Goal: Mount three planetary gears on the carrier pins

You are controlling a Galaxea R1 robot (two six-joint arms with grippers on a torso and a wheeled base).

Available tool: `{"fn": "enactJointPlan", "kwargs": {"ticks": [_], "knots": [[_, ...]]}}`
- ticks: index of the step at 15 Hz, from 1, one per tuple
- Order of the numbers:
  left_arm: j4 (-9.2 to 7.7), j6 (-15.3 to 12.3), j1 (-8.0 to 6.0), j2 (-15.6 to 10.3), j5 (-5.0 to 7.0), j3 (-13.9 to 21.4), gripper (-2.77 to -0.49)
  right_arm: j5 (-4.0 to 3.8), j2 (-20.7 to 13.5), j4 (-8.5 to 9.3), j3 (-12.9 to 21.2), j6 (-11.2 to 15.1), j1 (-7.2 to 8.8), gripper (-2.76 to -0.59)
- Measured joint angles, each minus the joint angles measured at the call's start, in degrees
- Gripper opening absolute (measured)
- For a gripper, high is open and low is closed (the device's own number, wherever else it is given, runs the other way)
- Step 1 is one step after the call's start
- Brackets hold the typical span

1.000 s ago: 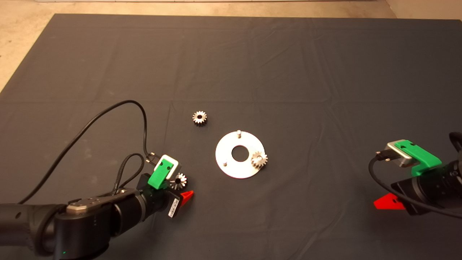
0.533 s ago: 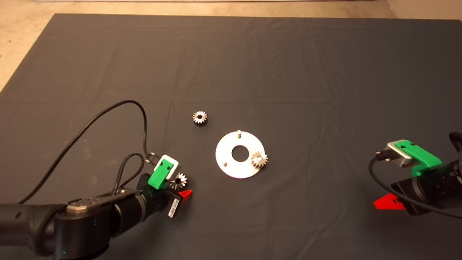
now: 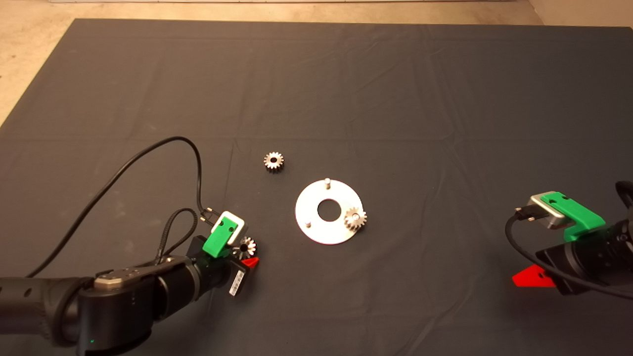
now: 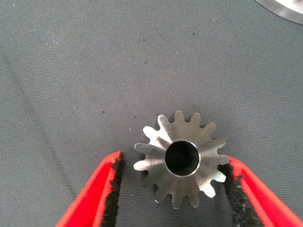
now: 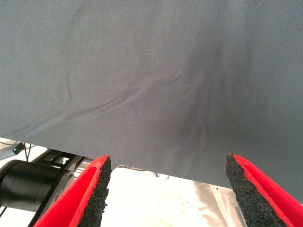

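The flat silver disc (image 3: 307, 207) lies mid-mat. One planetary gear (image 3: 355, 218) sits on its right carrier pin. Two carrier pins stand bare, one at the far side (image 3: 327, 181) and one at the lower left (image 3: 308, 224). A second gear (image 3: 273, 161) lies loose on the mat beyond the disc. The third gear (image 3: 246, 245) (image 4: 180, 158) lies flat between the fingers of my left gripper (image 3: 244, 253) (image 4: 174, 158), which is open. One pad (image 4: 234, 182) is at its teeth and the other pad (image 4: 115, 182) is a small gap away. My right gripper (image 3: 536, 277) (image 5: 166, 161) waits open at the right edge.
The dark mat (image 3: 395, 99) is wrinkled and covers the table, with bare floor showing past its far and left edges. A black cable (image 3: 148, 148) loops over the mat behind my left arm. The disc's rim (image 4: 284, 7) shows in the left wrist view.
My left gripper's visible red finger has moved in toward the gear, narrowing the gap. The gears, the disc and the right arm have not moved.
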Motion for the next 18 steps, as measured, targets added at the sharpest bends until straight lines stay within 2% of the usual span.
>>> {"fn": "enactJointPlan", "kwargs": {"ticks": [1,4,6,8,9,18], "knots": [[0.0,0.0,0.0,0.0,0.01,-0.1,-2.02,0.0,0.0,0.0,0.0,0.0,0.0,-1.58],[-0.57,1.3,-0.16,0.0,0.02,-0.1,-2.02,0.0,0.0,0.0,0.0,0.0,0.0,-1.58],[-2.08,2.5,-0.64,0.0,0.02,-0.1,-2.17,0.0,0.0,0.0,0.0,0.0,0.0,-1.58],[-4.05,3.0,-1.72,0.1,0.02,-0.1,-2.17,0.02,0.0,0.02,0.0,0.0,0.0,-1.58],[-4.4,3.4,-2.04,0.2,0.02,-0.1,-2.17,0.0,0.0,0.02,0.0,0.0,0.0,-1.58],[-4.62,3.9,-2.26,0.2,0.05,-0.1,-2.29,0.0,0.0,0.04,0.0,0.0,0.0,-1.58]]}}
